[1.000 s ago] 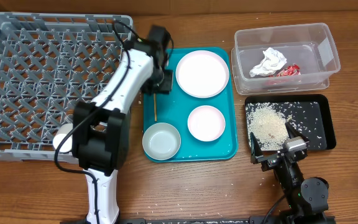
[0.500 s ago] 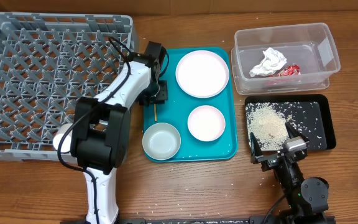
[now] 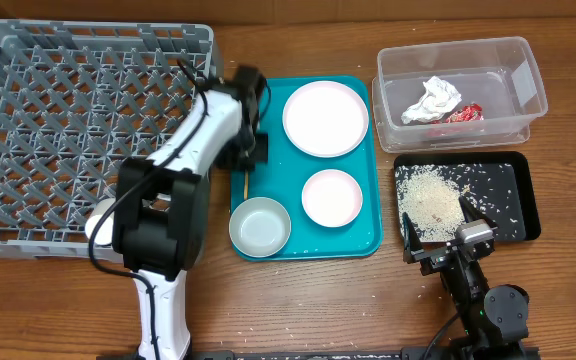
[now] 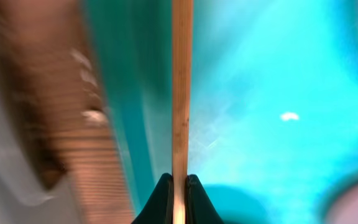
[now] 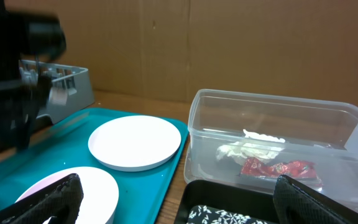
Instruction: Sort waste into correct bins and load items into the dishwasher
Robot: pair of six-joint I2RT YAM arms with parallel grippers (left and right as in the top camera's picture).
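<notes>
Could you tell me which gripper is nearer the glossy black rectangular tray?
Right. The right gripper hovers over the black tray's near-left corner; the left gripper grips a thin wooden chopstick at the flat teal tray.

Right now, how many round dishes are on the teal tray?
3: a white plate at the tray's far end, a small pale bowl nearer, and a grey-blue bowl at its near left corner. The arm may hide something at the left edge.
</notes>
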